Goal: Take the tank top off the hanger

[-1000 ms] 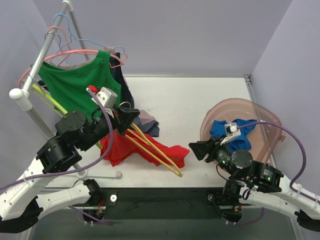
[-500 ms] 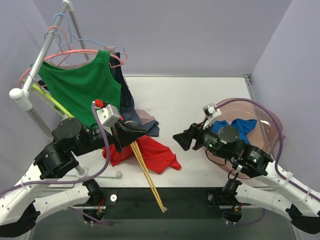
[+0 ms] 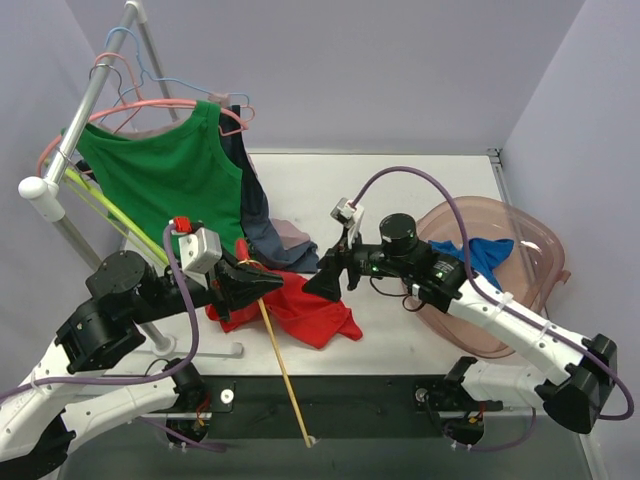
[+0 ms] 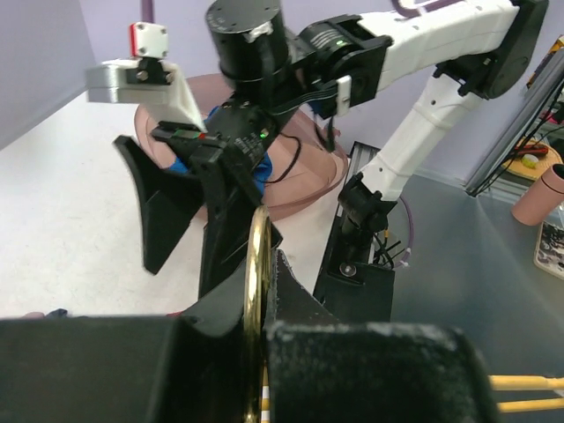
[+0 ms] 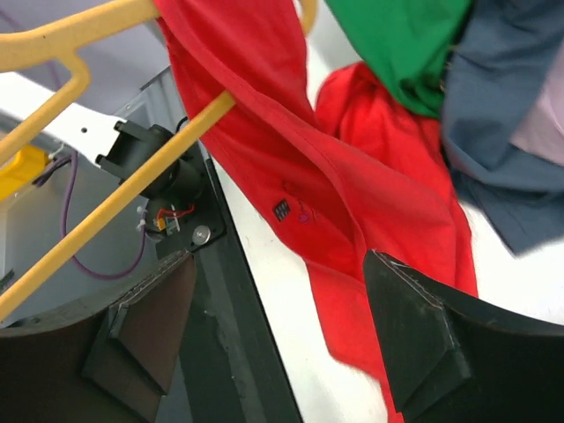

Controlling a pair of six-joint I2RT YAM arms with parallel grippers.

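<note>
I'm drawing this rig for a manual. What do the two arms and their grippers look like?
Both the left arm and right arm have white shells on long links and black cylindrical joints. A purple cable loops from each to a pale camera block at the wrist; the left one carries a red tab. The right gripper has matte black wedge fingers.

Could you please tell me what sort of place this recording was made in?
Most likely a robotics lab test cell: plain lavender walls box in a white table, a garment rail stands as a prop, and a metal workbench with tools lies alongside.
</note>
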